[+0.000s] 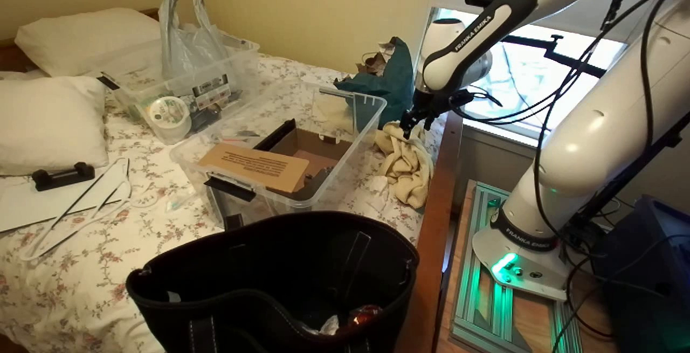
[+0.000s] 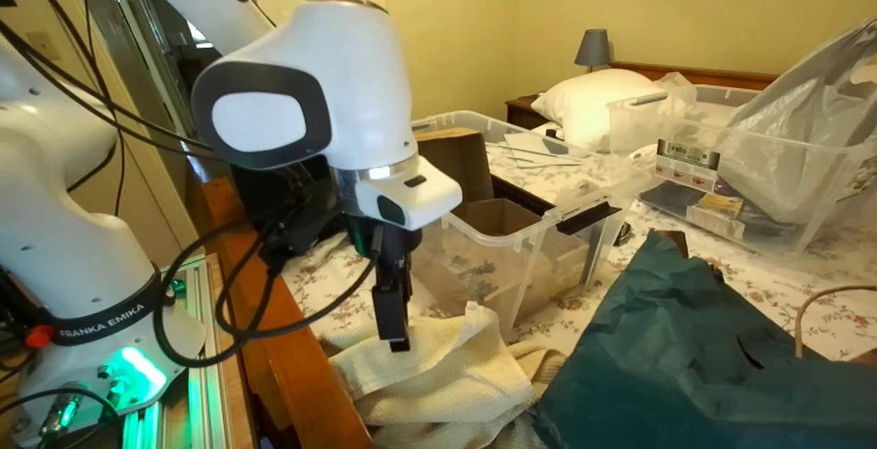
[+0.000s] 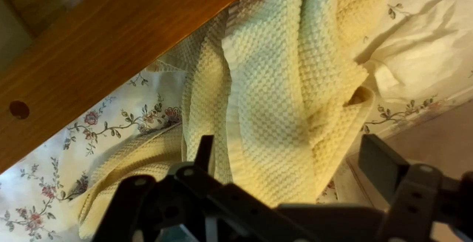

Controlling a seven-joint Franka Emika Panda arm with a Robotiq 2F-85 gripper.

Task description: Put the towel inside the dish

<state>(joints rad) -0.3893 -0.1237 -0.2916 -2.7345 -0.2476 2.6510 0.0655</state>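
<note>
A cream waffle-weave towel lies crumpled on the bed beside the wooden bed rail. It shows in both exterior views and fills the middle of the wrist view. My gripper points down at the towel's end. In the wrist view the gripper is open, its fingers wide apart with towel showing between them. I cannot tell whether the fingertips touch the cloth. No dish shows. A clear plastic bin stands beside the towel, holding an open cardboard box.
A dark green bag lies close to the towel. The wooden bed rail runs along its other side. A black fabric bin stands in front. Another clear bin holds a grey plastic bag.
</note>
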